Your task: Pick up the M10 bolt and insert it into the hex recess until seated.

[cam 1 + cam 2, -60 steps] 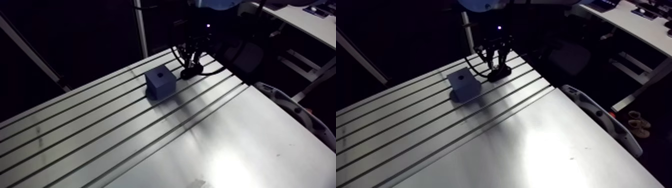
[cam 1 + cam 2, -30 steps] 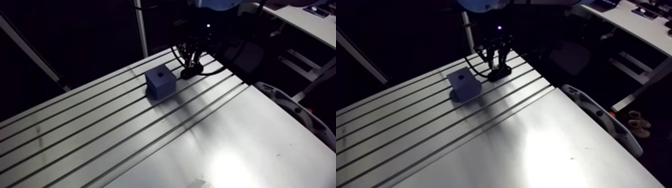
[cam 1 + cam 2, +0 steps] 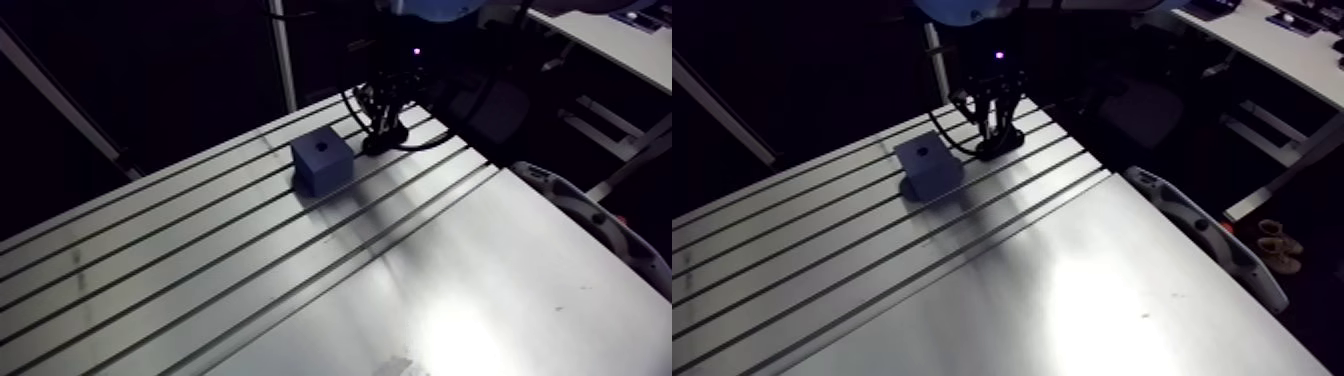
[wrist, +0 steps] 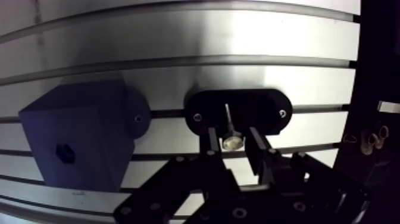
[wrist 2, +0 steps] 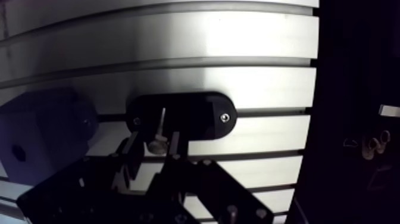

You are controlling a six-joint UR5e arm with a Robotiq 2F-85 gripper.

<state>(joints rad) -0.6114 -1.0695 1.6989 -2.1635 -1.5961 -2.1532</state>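
In the wrist view the M10 bolt point(image 4: 231, 140) stands upright in a black oval holder point(image 4: 265, 111), head toward the camera. My gripper point(image 4: 233, 136) straddles the bolt's head, its fingers point(image 4: 212, 143) close on either side with a thin gap showing, so it is open. Beside the holder sits a dark blue block point(image 4: 74, 140) with the hex recess point(image 4: 64, 153) in its top face. In the arm view the block point(image 3: 322, 165) stands at the table's far end, and the gripper point(image 3: 380, 130) hangs over the holder point(image 3: 385, 145) just right of it.
The slotted aluminium table point(image 3: 300, 270) runs toward the camera from the block. Its edge point(image 4: 357, 89) lies close beside the holder, with darkness beyond. A pale curved object point(image 3: 590, 215) sits off the table's right side.
The whole arm view has shifted slightly, so the camera moved a little. The gripper stays over the holder, and the block and holder have not moved.
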